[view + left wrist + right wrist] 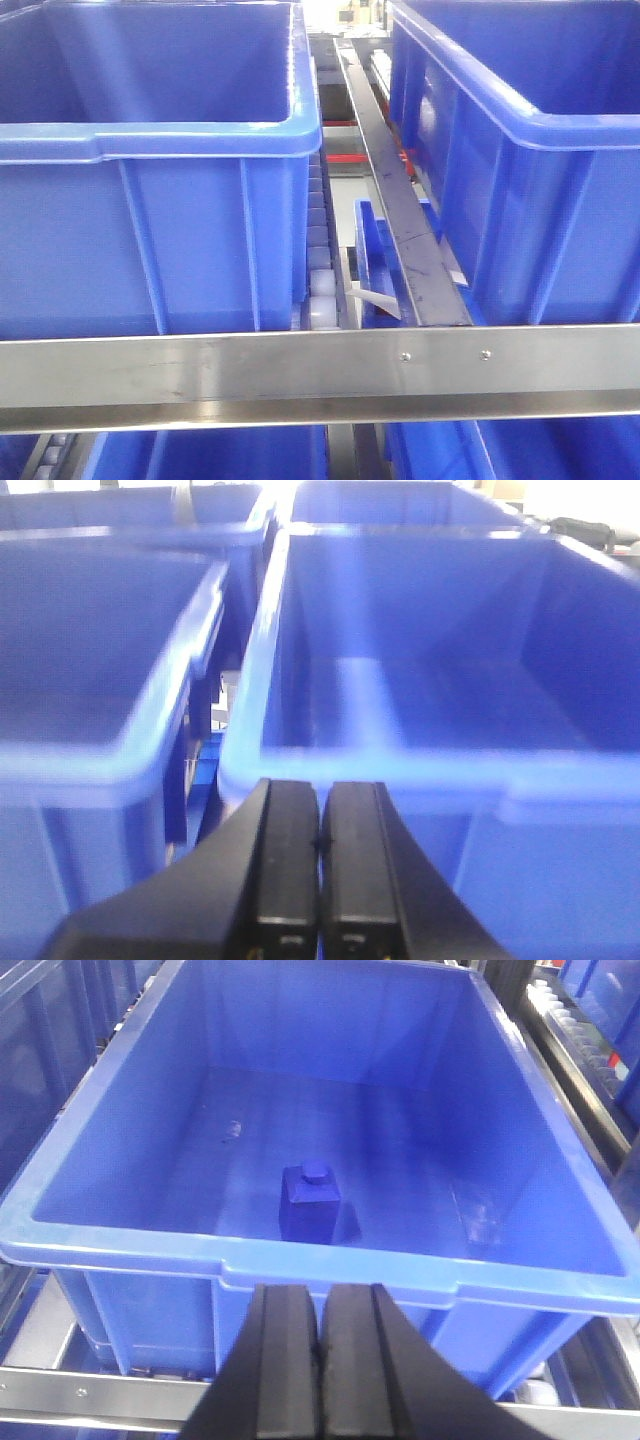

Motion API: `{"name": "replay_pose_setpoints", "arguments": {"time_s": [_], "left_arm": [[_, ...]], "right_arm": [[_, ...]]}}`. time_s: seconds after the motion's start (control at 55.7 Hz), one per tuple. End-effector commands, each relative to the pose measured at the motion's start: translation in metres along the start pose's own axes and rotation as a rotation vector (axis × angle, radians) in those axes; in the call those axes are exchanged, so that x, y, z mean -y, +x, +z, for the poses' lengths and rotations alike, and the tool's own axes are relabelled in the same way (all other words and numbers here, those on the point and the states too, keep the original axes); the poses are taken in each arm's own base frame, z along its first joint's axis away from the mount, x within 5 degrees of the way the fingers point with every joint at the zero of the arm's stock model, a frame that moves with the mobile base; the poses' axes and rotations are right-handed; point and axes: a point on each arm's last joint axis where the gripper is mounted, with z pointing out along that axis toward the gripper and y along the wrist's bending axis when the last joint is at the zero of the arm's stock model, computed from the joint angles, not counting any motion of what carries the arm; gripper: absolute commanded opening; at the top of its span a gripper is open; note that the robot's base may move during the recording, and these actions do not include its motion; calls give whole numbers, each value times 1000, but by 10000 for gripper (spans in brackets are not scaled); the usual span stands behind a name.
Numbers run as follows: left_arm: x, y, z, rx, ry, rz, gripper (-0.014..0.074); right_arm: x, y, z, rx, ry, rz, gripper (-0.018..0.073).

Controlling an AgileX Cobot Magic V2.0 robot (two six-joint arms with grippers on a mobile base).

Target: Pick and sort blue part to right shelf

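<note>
A small blue block-shaped part (pixel 310 1203) with a stud on top stands upright on the floor of a big blue bin (pixel 120 1235) in the right wrist view, near the bin's front wall. My right gripper (pixel 321 1305) is shut and empty, just outside and above the bin's front rim. My left gripper (pixel 320 805) is shut and empty, in front of the near rim of an empty blue bin (pixel 400 765). No gripper shows in the front view.
Two large blue bins (pixel 150 140) (pixel 520 120) sit side by side on a shelf behind a steel rail (pixel 320 370). A metal divider bar (pixel 395 190) and white rollers (pixel 322 285) run between them. More blue bins stand to the left (pixel 90 760) and behind.
</note>
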Motion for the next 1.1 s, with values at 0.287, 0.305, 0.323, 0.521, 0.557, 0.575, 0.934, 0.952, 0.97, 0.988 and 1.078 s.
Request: {"name": "replay_pose_setpoints", "arguments": {"time_s": [0.287,0.305,0.323,0.521,0.557,0.575,0.934,0.952,0.97,0.988,1.078], "left_arm": [[0,9,1,147,11,-60,124],[0,9,1,151,11,-60,124],[0,9,1,153,11,-60,124],[0,9,1,154,11,-60,124],[0,9,1,154,11,-60,124],[0,9,1,154,11,-60,124],[0,9,1,154,11,-60,124],[0,9,1,154,11,-60,124],[0,9,1,154,11,-60,124],[0,9,1,154,11,-60,124],[0,9,1,154,11,-60,124]], "right_arm": [[1,-15,-2,97,10,-5,36],[1,-15,-2,97,10,-5,36],[1,-15,-2,97,10,-5,36],[1,-15,-2,97,10,-5,36],[1,-15,-2,97,10,-5,36],[1,-15,-2,97,10,-5,36],[1,-15,-2,97,10,-5,36],[1,-15,-2,97,10,-5,36],[1,-15,-2,97,10,-5,36],[1,-15,-2,97,10,-5,36],[1,-14,-1,103,13,-2,36]]}}
